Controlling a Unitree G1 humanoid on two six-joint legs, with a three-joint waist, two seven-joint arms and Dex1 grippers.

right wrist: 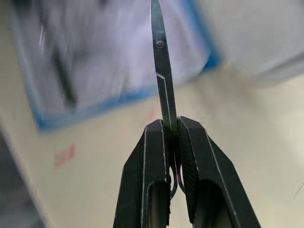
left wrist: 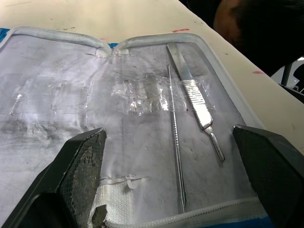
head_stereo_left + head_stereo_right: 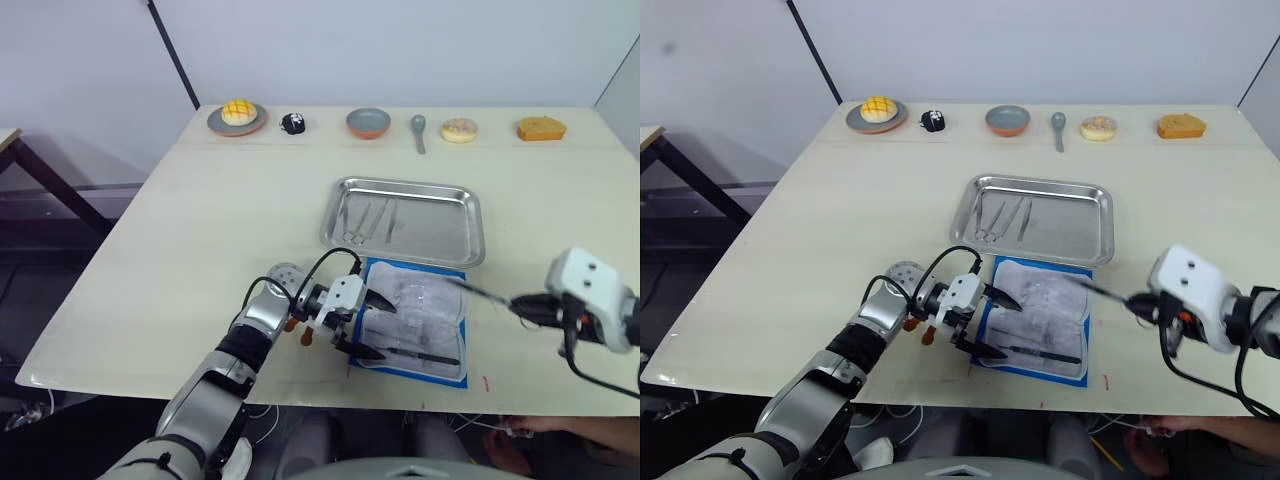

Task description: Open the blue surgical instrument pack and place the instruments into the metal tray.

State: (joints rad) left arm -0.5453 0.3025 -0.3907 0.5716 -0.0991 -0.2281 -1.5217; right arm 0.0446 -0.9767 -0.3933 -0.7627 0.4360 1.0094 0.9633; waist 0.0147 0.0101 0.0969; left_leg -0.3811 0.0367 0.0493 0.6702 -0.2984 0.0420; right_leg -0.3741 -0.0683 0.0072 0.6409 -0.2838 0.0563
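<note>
The blue surgical instrument pack (image 3: 420,320) lies open on the table, pale lining up, just in front of the metal tray (image 3: 440,235). Several slim silver instruments (image 3: 365,220) lie in the tray's left half. A flat handle (image 2: 197,99) and a thin probe (image 2: 175,142) still rest on the lining. My left gripper (image 3: 375,325) is open, its fingers spread over the pack's left part. To the right of the pack, my right gripper (image 3: 515,303) is shut on a pair of scissors (image 1: 161,76), held above the table with the blades pointing toward the pack.
Along the far edge stand a plate with a yellow bun (image 3: 238,118), a small black-and-white toy (image 3: 292,123), a bowl (image 3: 368,122), a grey spoon (image 3: 419,130), a doughnut (image 3: 459,129) and a piece of cake (image 3: 541,128). A person's hand (image 3: 520,430) shows below the table's near edge.
</note>
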